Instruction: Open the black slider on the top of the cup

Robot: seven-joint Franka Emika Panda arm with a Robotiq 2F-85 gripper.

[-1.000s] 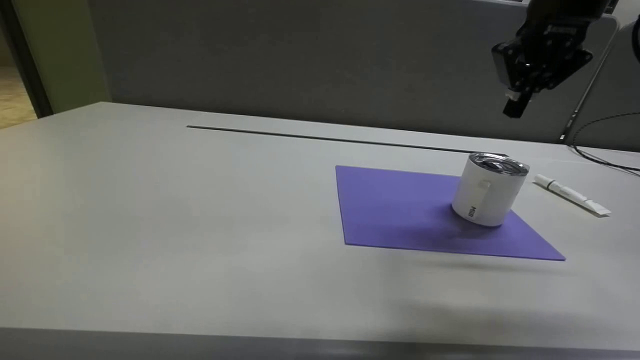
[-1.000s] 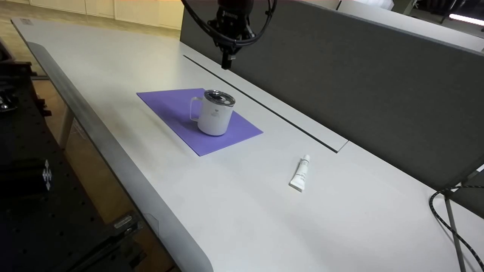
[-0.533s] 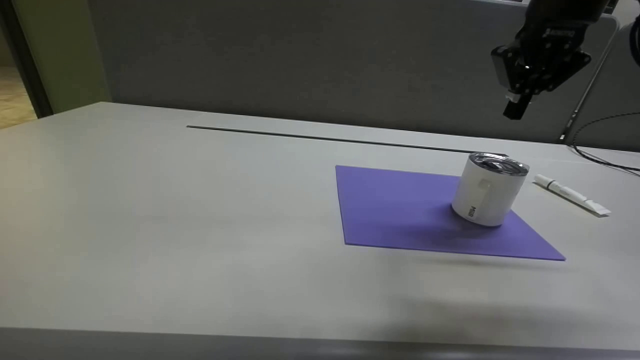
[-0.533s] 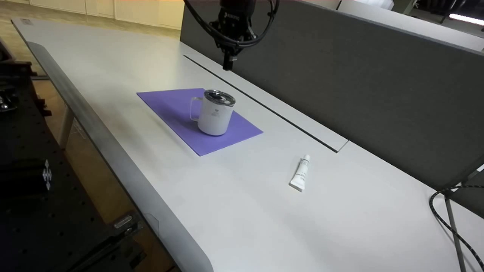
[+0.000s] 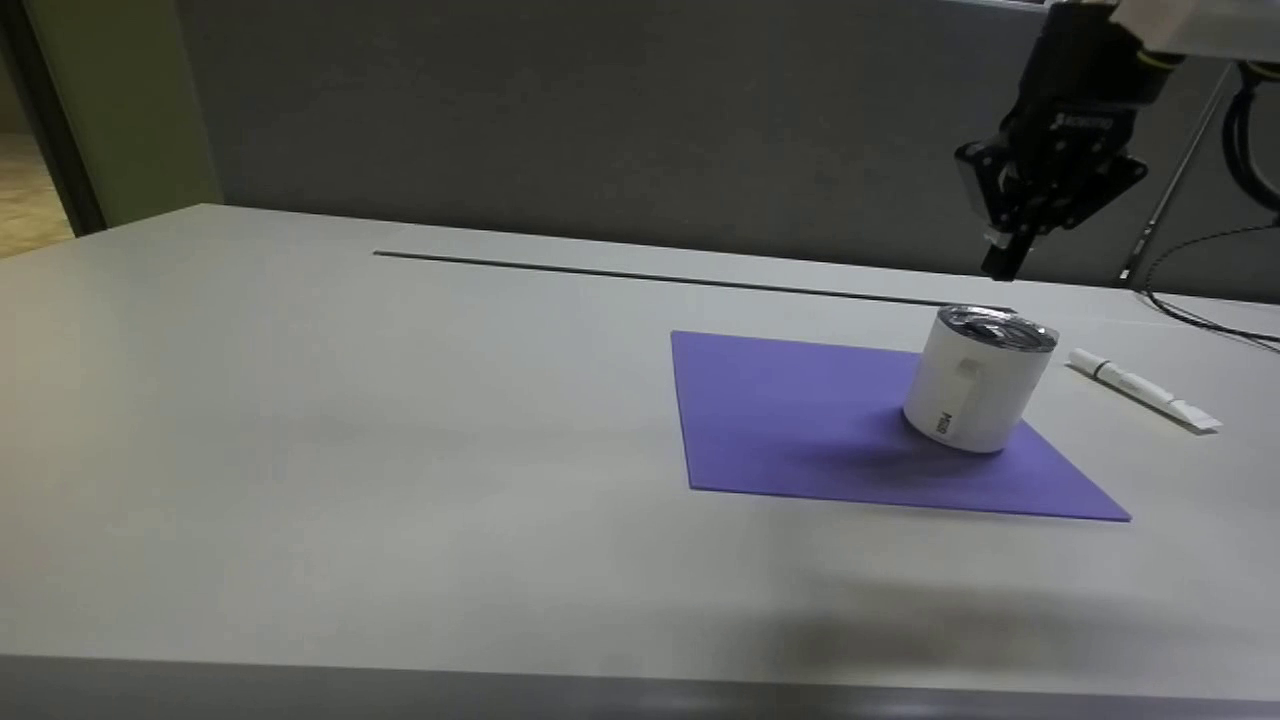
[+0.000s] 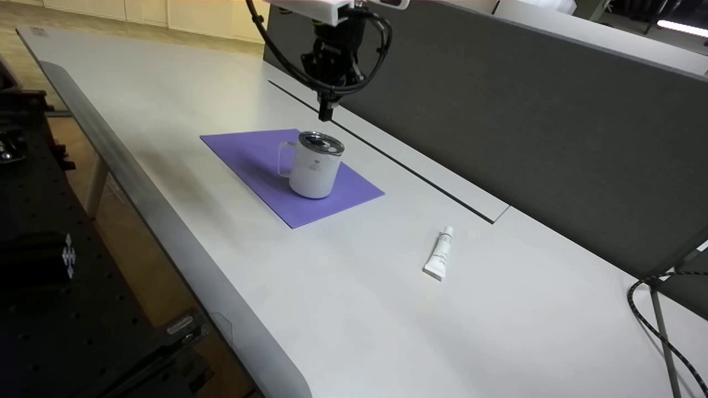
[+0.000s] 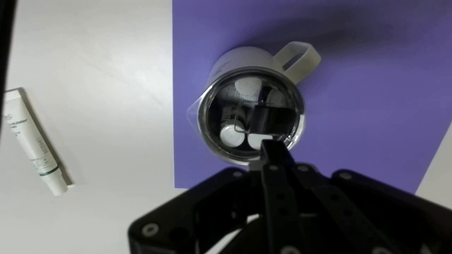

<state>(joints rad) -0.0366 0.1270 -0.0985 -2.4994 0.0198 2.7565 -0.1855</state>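
Slanting down above the white cup [image 5: 975, 395], the arm [image 5: 1205, 25] has its jaws seemingly clenched.

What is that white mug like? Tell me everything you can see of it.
The white mug looks smooth, perhaps coated metal, with small dark print and a squarish loop handle. Its see-through lid is on, carrying a black slider; whether that is open, I can't tell. Pale round shapes show there, perhaps reflections. The mug stands upright on the purple sheet, near one edge. The end effector hangs above, not touching it.
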